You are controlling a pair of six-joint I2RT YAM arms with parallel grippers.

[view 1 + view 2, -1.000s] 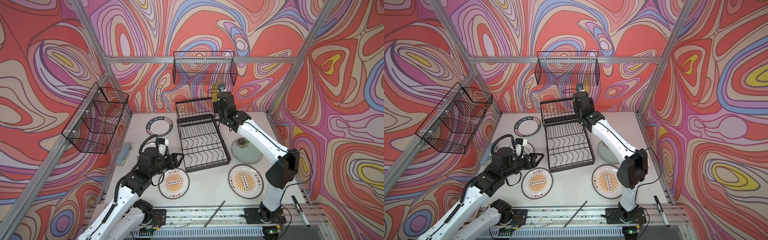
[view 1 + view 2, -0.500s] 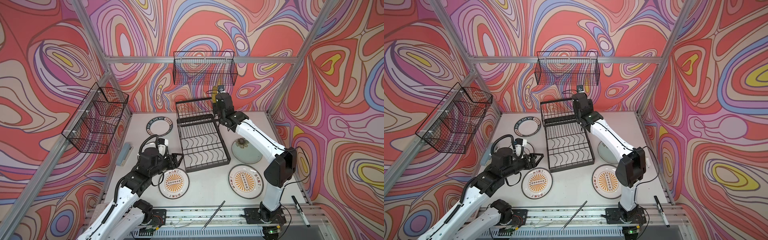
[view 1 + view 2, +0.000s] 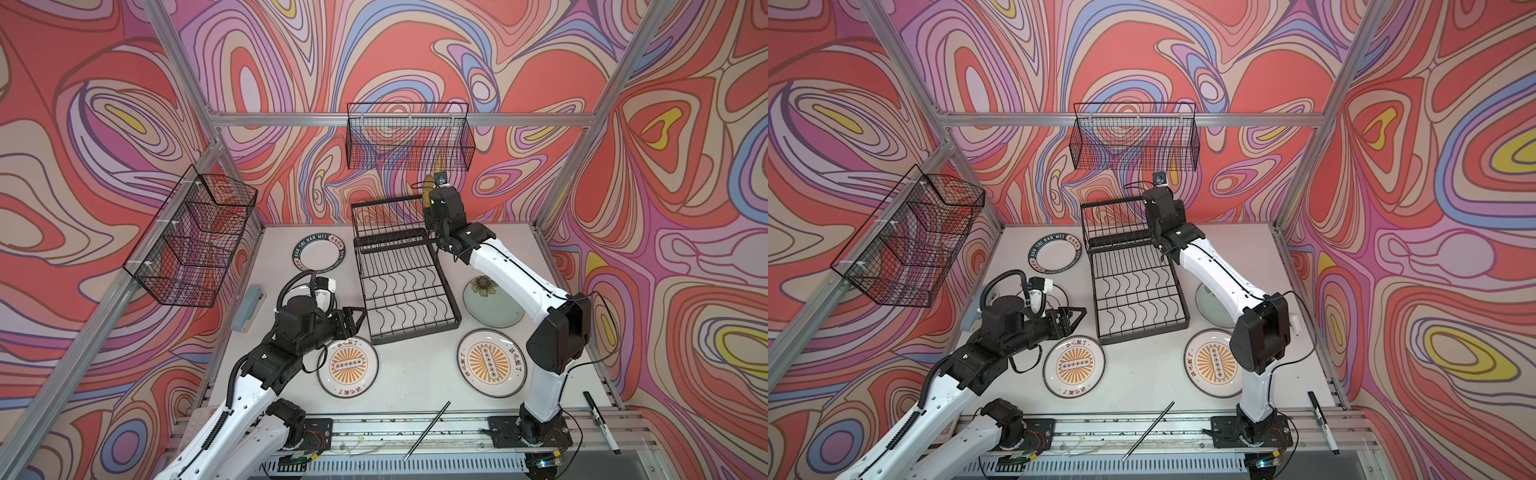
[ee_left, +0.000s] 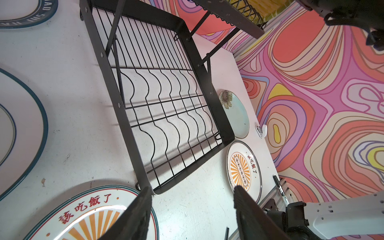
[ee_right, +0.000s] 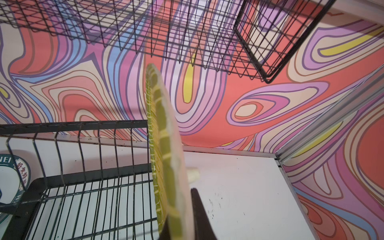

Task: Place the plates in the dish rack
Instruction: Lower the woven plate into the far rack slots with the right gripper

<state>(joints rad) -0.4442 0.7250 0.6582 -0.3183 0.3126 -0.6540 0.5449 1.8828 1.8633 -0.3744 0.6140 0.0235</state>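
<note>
Right wrist view: right gripper clamps the yellow plate upright, the dish rack just beside it; a misaligned descent could jam the rim on a wire.

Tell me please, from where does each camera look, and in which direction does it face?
Both top views: high at the front, looking down on the table; left arm shows in part, right arm whole.
Left wrist: low over the table, facing the dish rack; the left fingers, open, show.
Right wrist: by the rack's upper tier, facing the back wall; the right fingers pinch the yellow plate.
Shared: both wrist views see the dish rack.
</note>
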